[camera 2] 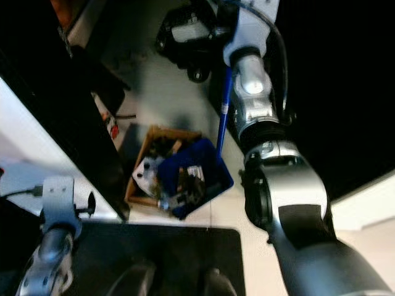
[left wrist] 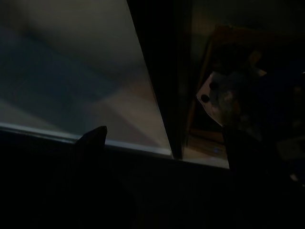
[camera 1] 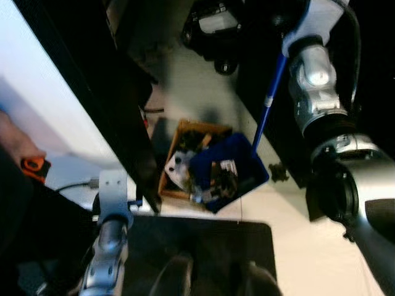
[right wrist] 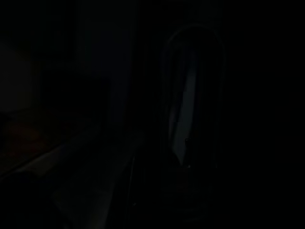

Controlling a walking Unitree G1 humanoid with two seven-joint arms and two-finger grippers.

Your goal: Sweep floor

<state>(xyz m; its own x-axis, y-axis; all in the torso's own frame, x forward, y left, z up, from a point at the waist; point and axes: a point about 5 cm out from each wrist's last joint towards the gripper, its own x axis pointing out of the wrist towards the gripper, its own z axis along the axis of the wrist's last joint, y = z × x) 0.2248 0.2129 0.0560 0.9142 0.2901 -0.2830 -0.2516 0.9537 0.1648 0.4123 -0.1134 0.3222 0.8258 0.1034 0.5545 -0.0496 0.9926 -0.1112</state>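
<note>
A blue dustpan point(camera 1: 229, 168) full of scraps is held above the pale floor point(camera 1: 203, 86), half over a brown cardboard box point(camera 1: 178, 161). Its thin blue handle point(camera 1: 269, 98) rises to the top of my raised right arm point(camera 1: 316, 80); the hand end is hidden there. The right wrist view is nearly black, with only a faint upright pale streak point(right wrist: 185, 95). My left arm point(camera 1: 112, 209) hangs low beside a black panel. In the left wrist view my left gripper point(left wrist: 167, 140) is open, its fingertips point(left wrist: 95, 137) wide apart and holding nothing, with the box and dustpan ahead.
A long black panel point(camera 1: 92, 92) runs diagonally between a white surface point(camera 1: 43, 92) and the floor. A black wheeled device point(camera 1: 213, 24) sits beyond the dustpan. A small black piece point(camera 1: 278, 171) lies to its right. A dark mat point(camera 1: 203, 243) lies at my feet. An orange object point(camera 1: 34, 165) is at left.
</note>
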